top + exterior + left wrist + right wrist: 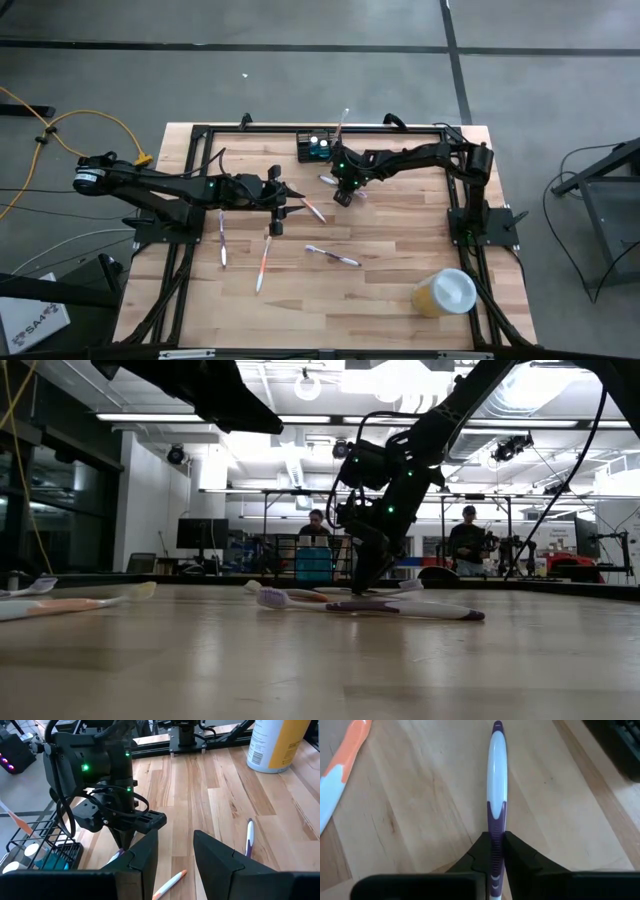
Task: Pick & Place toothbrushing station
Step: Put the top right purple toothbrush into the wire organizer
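Note:
The toothbrushing station is a small black caddy at the table's far middle, with one toothbrush sticking up out of it. My right gripper stands just in front of it, pointing steeply down, shut on a purple-and-white toothbrush. In the low view the right gripper reaches down to the tabletop. My left gripper hovers open left of centre, its fingers holding nothing. The station also shows in the left wrist view. My right gripper pinches the toothbrush's purple ribbed grip part between its two fingers. The fingers come from above, slanting down, and the brush runs straight out ahead between them. Its white handle and purple end lie low over the wood, seemingly on the table.
Loose toothbrushes lie on the table: two at the left, a purple one in the middle, an orange one between the grippers. A yellow cup with a white lid stands near right. People sit beyond the table.

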{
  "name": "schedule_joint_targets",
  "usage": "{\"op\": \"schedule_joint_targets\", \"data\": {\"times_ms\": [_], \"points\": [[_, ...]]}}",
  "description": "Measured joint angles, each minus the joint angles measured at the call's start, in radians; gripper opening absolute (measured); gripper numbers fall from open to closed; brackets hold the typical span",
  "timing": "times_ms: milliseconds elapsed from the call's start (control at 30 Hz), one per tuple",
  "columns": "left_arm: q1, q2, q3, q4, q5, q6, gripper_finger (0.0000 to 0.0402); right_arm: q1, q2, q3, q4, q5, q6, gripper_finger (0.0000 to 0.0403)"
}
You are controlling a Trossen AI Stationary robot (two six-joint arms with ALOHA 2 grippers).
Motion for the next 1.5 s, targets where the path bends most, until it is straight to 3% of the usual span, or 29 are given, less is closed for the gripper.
{"op": "schedule_joint_targets", "data": {"times_ms": [400, 767, 967, 1100, 1300, 1500], "points": [[0.000, 0.000, 0.000, 0.000, 0.000, 0.000, 0.0120, 0.002, 0.000, 0.000, -0.003, 0.002, -0.005, 0.0028], [0.000, 0.000, 0.000, 0.000, 0.000, 0.000, 0.0120, 0.046, 0.000, 0.000, -0.003, 0.092, -0.042, 0.0026], [0.000, 0.000, 0.000, 0.000, 0.000, 0.000, 0.0120, 0.058, 0.000, 0.000, -0.002, 0.108, -0.061, 0.0061], [0.000, 0.000, 0.000, 0.000, 0.000, 0.000, 0.0120, 0.044, 0.000, 0.000, -0.002, 0.083, -0.060, 0.0084], [0.000, 0.000, 0.000, -0.001, 0.000, -0.016, 0.0120, -0.009, 0.000, 0.000, -0.006, -0.044, -0.023, 0.0096], [0.000, 0.000, 0.000, -0.004, 0.000, -0.019, 0.0120, 0.000, 0.000, 0.000, -0.006, -0.025, -0.016, 0.0087]]}}
